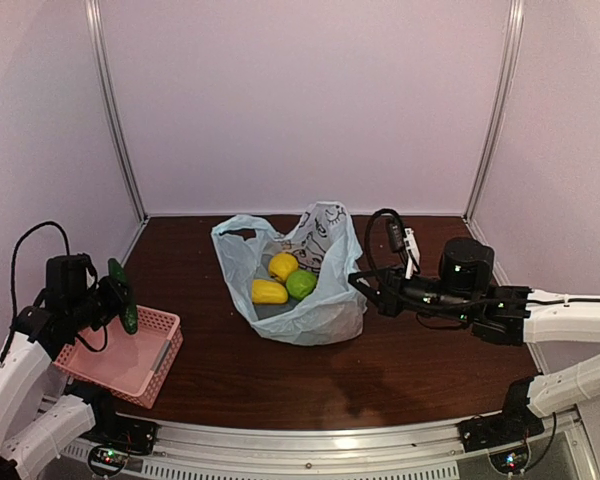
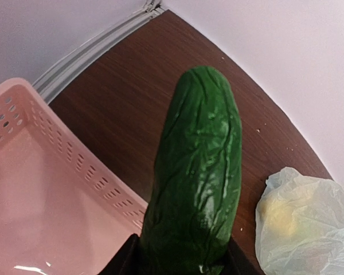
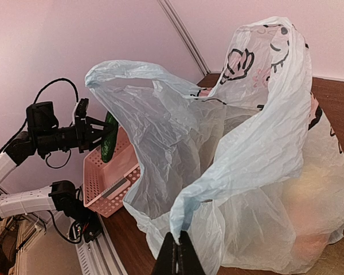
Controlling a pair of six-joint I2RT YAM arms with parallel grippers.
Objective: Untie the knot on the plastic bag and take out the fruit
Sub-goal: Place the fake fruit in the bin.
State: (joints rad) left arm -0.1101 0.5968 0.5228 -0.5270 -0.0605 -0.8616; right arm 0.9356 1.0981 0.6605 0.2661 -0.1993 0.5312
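Observation:
The pale blue plastic bag [image 1: 325, 300] stands mid-table with its mouth wide open; the knot is out of view. Inside lie two yellow fruit [image 1: 282, 265] [image 1: 268, 291] and a green one [image 1: 301, 284]. My right gripper [image 3: 178, 240] is shut on a thin fold of the bag's [image 3: 264, 143] near handle edge and holds it up. My left gripper [image 2: 180, 260] is shut on the dark green cucumber-like fruit [image 2: 198, 172], which hangs over the back rim of the pink basket [image 2: 40, 195]. In the top view that fruit [image 1: 127, 310] hangs at the far left.
The pink perforated basket [image 1: 120, 360] sits at the table's front left corner with nothing visible inside. Pale walls with metal rails [image 1: 115, 110] close in the table on three sides. Bare brown tabletop [image 1: 280, 380] lies between the bag and the near edge.

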